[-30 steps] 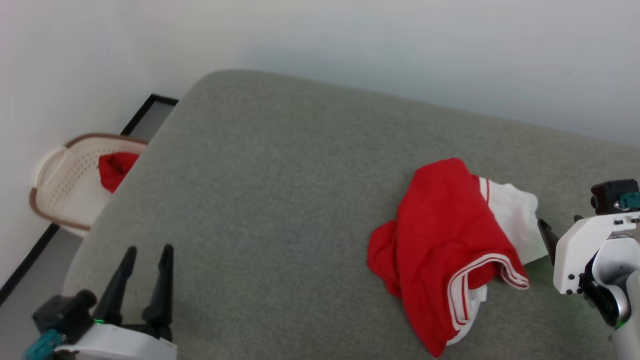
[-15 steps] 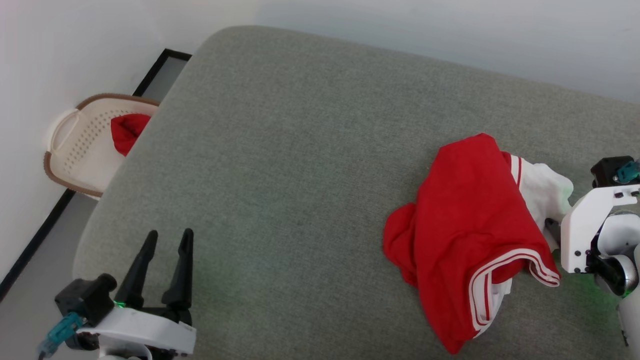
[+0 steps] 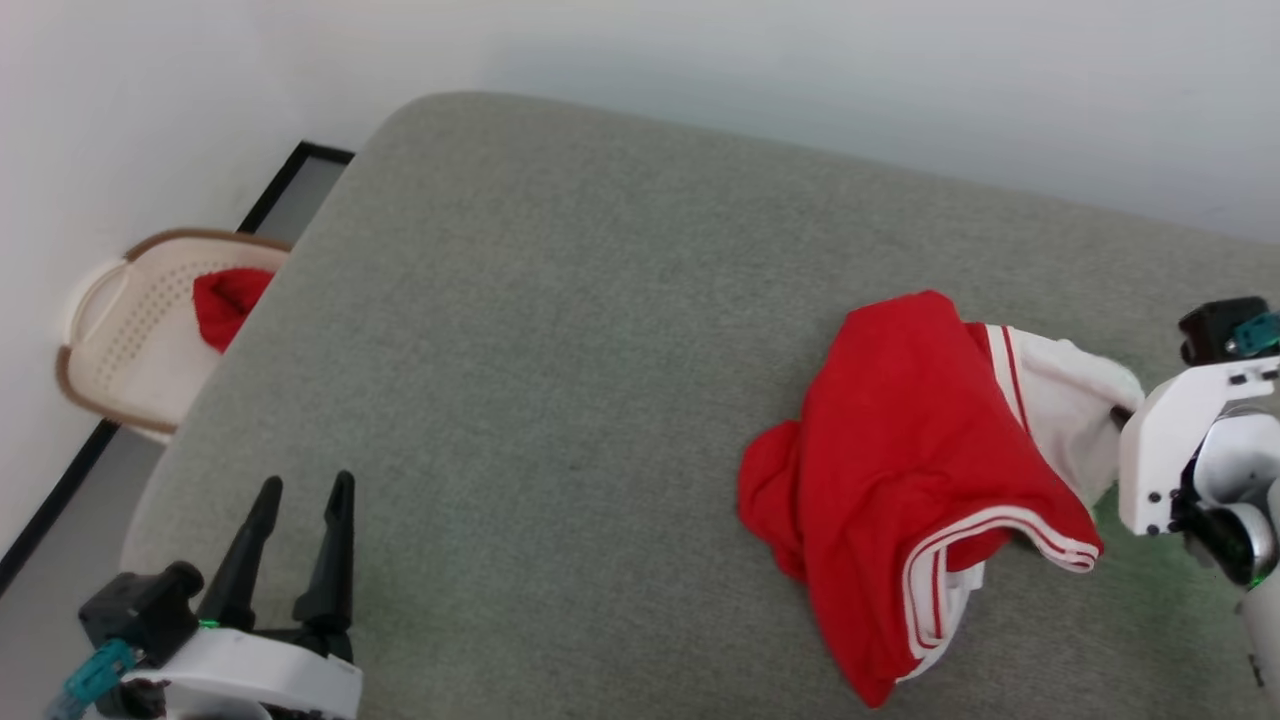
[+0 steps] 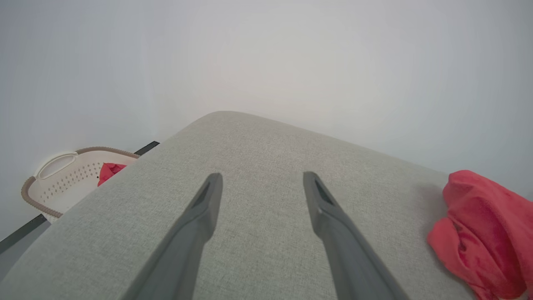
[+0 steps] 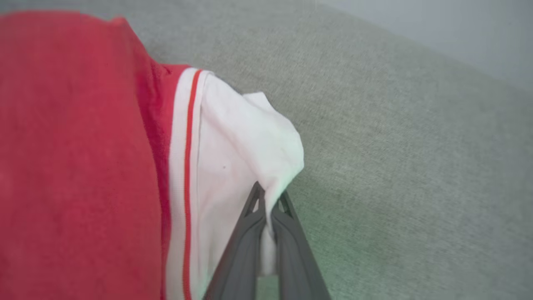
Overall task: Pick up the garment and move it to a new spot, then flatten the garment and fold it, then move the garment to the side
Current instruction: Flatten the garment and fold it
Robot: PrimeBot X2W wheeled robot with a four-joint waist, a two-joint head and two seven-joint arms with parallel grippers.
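Note:
The garment [image 3: 910, 470], a red jersey with white sleeves and striped trim, lies crumpled on the right of the grey cushioned surface [image 3: 560, 330]. Its red body [image 4: 483, 233] shows at the right edge of the left wrist view. My right gripper [image 5: 268, 196] is shut on a fold of the white sleeve [image 5: 245, 141], the cloth pinched between its fingertips. In the head view that gripper [image 3: 1118, 415] meets the sleeve's right edge, fingers mostly hidden behind the white wrist. My left gripper [image 3: 305, 490] stands open at the lower left over bare cushion, fingers [image 4: 208, 200] spread with nothing between them.
A cream perforated laundry basket [image 3: 120, 330] stands on the floor off the cushion's left edge, with a small plain red cloth [image 3: 225, 300] inside. A pale wall runs behind the cushion. A dark baseboard strip [image 3: 60, 510] lines the floor at left.
My right gripper has closed on the white sleeve, which now rises slightly toward it. The head camera shifted between frames. My left gripper stays open.

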